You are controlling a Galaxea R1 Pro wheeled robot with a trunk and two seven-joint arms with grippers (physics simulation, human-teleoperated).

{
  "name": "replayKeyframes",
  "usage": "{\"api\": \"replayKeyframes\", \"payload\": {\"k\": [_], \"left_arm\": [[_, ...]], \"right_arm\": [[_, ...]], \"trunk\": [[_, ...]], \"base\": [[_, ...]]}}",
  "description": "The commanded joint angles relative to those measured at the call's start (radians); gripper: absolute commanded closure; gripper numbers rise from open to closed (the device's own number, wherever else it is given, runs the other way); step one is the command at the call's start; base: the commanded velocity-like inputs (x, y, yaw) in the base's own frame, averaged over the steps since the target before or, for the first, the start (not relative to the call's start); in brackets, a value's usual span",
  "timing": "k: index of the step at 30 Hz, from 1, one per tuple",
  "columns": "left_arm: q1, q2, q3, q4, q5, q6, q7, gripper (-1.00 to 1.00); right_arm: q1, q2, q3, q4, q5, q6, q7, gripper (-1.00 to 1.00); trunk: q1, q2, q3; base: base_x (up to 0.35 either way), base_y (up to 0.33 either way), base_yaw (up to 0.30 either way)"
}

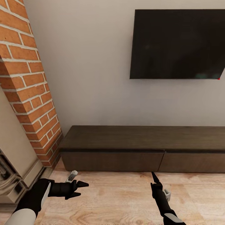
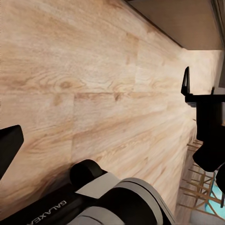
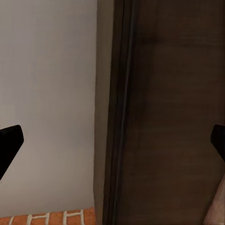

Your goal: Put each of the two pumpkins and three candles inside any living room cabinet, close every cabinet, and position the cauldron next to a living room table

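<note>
The cabinet (image 1: 143, 148) is seen low against the far wall (image 1: 93, 78), long and dark brown, w/ a flat top. Two front panels are seen, both shut, w/ a thin seam between them right of the middle. A black TV (image 1: 178, 43) is hung on the wall above it, to the right. A brick column (image 1: 29, 84) is seen at the left, its foot just beside the cabinet's left end. The floor (image 1: 118, 200) is pale wood.

The left gripper (image 1: 82, 189) is held near the floor at the near left, fingers spread apart, nothing between them. The right gripper (image 1: 154, 177) is held at the near right, pointed toward the cabinet front, apart from it. In the right wrist view its two dark fingertips (image 3: 9, 145) are seen far apart at the edges, so it is spread too, w/ nothing held. The cabinet's top (image 3: 173, 117) and the wall are seen past them.
</note>
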Motion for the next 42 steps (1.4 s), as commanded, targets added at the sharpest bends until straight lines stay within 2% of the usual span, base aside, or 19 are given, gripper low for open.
{"api": "replayKeyframes", "payload": {"k": [1, 6, 10, 33, 42], "left_arm": [[0.0, 0.001, 0.0, 0.0, 0.0, 0.0, 0.0, -1.0], [0.0, 0.001, 0.0, 0.0, 0.0, 0.0, 0.0, -1.0], [0.0, 0.001, 0.0, 0.0, 0.0, 0.0, 0.0, -1.0], [0.0, 0.002, -0.002, 0.0, 0.0, 0.0, -0.026, -1.0], [0.0, 0.002, -0.003, 0.0, 0.0, 0.0, -0.026, -1.0]], "right_arm": [[0.0, 0.0, -0.006, 0.0, 0.0, 0.001, 0.003, -1.0], [0.0, -0.001, -0.051, 0.0, -0.001, 0.007, 0.037, -1.0], [0.0, -0.001, -0.064, 0.001, -0.001, 0.009, 0.073, -1.0], [0.0, -0.003, -0.068, 0.002, -0.001, 0.009, 0.08, -1.0], [0.0, -0.004, -0.068, 0.001, -0.001, 0.009, 0.079, -1.0]], "trunk": [[0.004, -0.007, -0.003], [0.023, -0.042, -0.019], [0.038, -0.07, -0.031], [0.127, -0.231, -0.103], [0.127, -0.231, -0.103]], "base": [[0.0, 0.0, 0.0], [0.0, 0.0, 0.0], [0.0, 0.0, 0.0], [0.0, 0.0, 0.0], [0.0, 0.0, 0.0]]}}
